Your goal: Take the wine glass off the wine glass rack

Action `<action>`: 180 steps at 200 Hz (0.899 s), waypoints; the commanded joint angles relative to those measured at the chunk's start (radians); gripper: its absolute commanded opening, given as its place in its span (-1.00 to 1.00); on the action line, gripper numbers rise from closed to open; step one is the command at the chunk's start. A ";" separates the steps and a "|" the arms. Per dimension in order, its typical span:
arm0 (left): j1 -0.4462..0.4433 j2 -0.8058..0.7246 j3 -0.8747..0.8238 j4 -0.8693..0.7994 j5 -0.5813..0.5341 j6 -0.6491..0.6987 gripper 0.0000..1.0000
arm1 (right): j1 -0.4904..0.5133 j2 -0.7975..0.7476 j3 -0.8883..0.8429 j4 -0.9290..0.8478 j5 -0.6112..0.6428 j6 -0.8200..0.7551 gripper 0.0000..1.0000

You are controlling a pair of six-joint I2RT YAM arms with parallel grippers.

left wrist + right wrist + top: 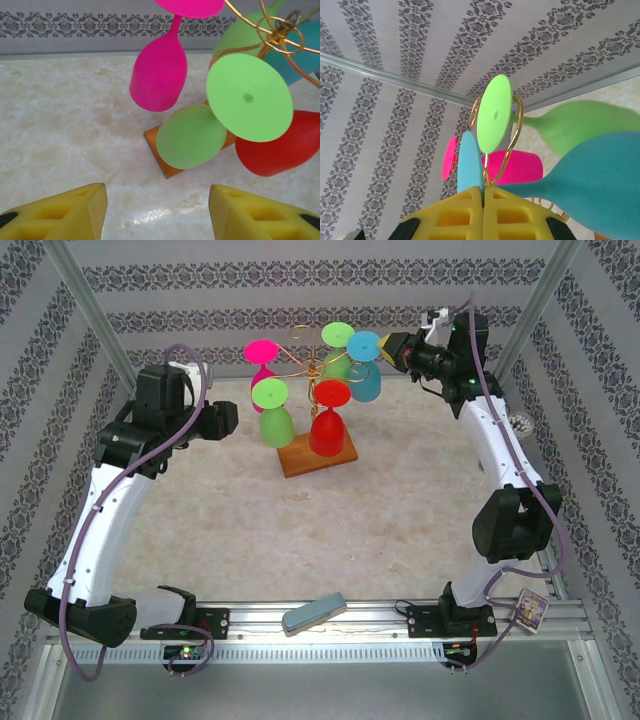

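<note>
wine glass rack (pixel 297 462) upper centre of top view, five glasses hung bowl-down, left gripper (pixel 157 200) fingers apart and empty, facing green glass (pixel 191 136), right gripper (pixel 483 190) fingers pressed together, tips pinching rim of blue wine glass's foot

A grey-blue flat block (pixel 313 613) lies tilted on the metal rail (pixel 350 628) at bottom centre, and a small printed card (pixel 532 608) hangs at lower right. Beige marbled tabletop (pixel 300 530) fills the middle; striped damask wallpaper (pixel 300 280) lines the top and sides.
</note>
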 commanded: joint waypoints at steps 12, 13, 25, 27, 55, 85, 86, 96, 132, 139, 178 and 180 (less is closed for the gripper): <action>-0.038 -0.022 0.010 -0.004 0.017 0.037 0.13 | -0.037 -0.037 -0.012 0.043 0.008 0.021 -1.00; -0.040 -0.024 0.010 -0.004 0.017 0.037 0.13 | -0.038 -0.038 -0.013 0.043 0.008 0.020 -1.00; -0.051 -0.033 0.008 -0.012 0.013 0.036 0.13 | -0.053 -0.055 -0.032 0.044 0.010 0.021 -1.00; -0.053 -0.036 0.008 -0.012 0.013 0.036 0.13 | -0.056 -0.058 -0.036 0.043 0.009 0.021 -1.00; -0.084 -0.057 0.007 -0.045 -0.002 0.028 0.13 | -0.088 -0.110 -0.094 0.042 0.006 0.018 -1.00; -0.126 -0.062 0.012 -0.098 -0.027 0.010 0.13 | -0.117 -0.175 -0.178 0.040 -0.001 0.004 -1.00; -0.128 -0.063 0.012 -0.100 -0.028 0.009 0.13 | -0.119 -0.177 -0.181 0.040 -0.002 0.005 -1.00; -0.143 -0.064 0.014 -0.118 -0.034 0.001 0.12 | -0.125 -0.201 -0.212 0.035 -0.005 -0.003 -1.00; -0.212 -0.090 -0.004 -0.172 -0.110 -0.023 0.10 | -0.137 -0.311 -0.346 0.015 -0.023 -0.037 -1.00; -0.224 -0.101 -0.015 -0.175 -0.117 -0.032 0.10 | -0.137 -0.333 -0.372 0.009 -0.022 -0.041 -1.00; -0.281 -0.155 -0.066 -0.222 -0.141 -0.093 0.06 | -0.117 -0.489 -0.518 -0.049 -0.022 -0.092 -1.00; -0.284 -0.158 -0.070 -0.227 -0.144 -0.097 0.05 | -0.114 -0.498 -0.528 -0.051 -0.021 -0.095 -1.00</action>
